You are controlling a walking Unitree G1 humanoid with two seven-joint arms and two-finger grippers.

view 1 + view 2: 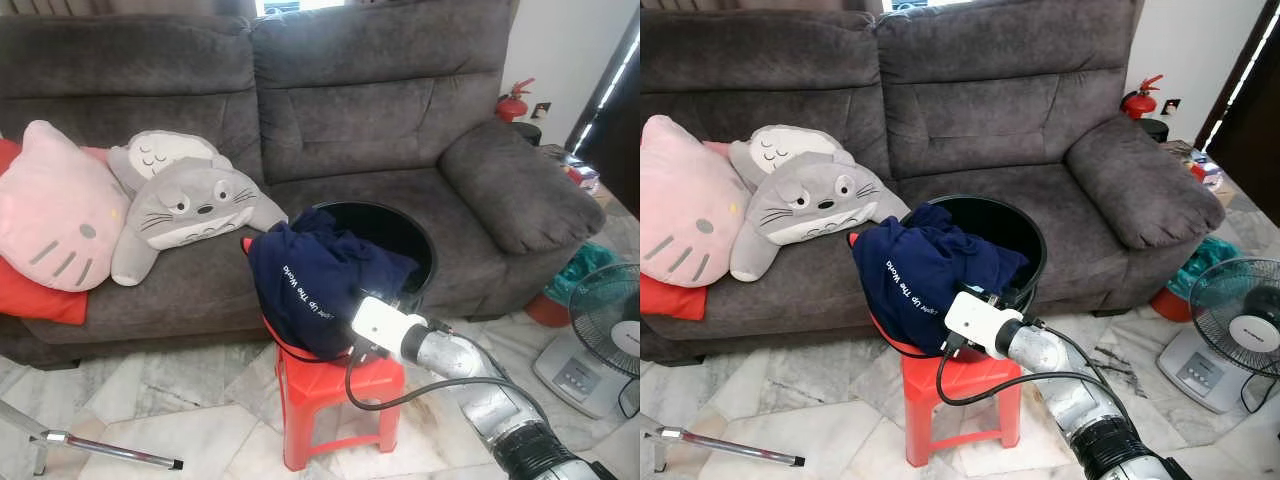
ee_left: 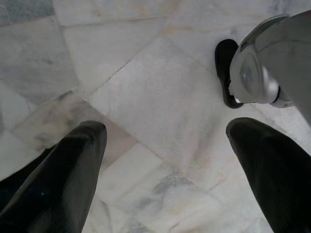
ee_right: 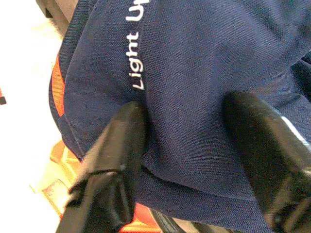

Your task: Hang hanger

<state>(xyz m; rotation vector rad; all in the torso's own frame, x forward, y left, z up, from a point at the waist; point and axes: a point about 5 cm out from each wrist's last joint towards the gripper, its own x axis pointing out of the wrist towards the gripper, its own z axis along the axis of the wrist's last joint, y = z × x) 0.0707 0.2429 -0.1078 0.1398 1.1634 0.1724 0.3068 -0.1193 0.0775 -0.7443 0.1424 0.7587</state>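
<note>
A navy shirt (image 1: pixel 318 280) with white lettering is draped over the rim of a black bucket (image 1: pixel 405 228). The bucket stands on a red plastic stool (image 1: pixel 330 392) in front of the sofa. My right gripper (image 3: pixel 187 109) is open and pressed into the shirt (image 3: pixel 194 68), with a fold of fabric bulging between its two fingers. An orange strip shows at the shirt's edge. My left gripper (image 2: pixel 167 128) hangs open above the marble floor with nothing in it.
A grey sofa (image 1: pixel 400 110) holds a pink cat cushion (image 1: pixel 55 210) and a grey plush (image 1: pixel 185 205). A standing fan (image 1: pixel 605 325) is at the right, with a green bag (image 1: pixel 580 270) behind it. A metal rod (image 1: pixel 105 450) lies on the floor at the left.
</note>
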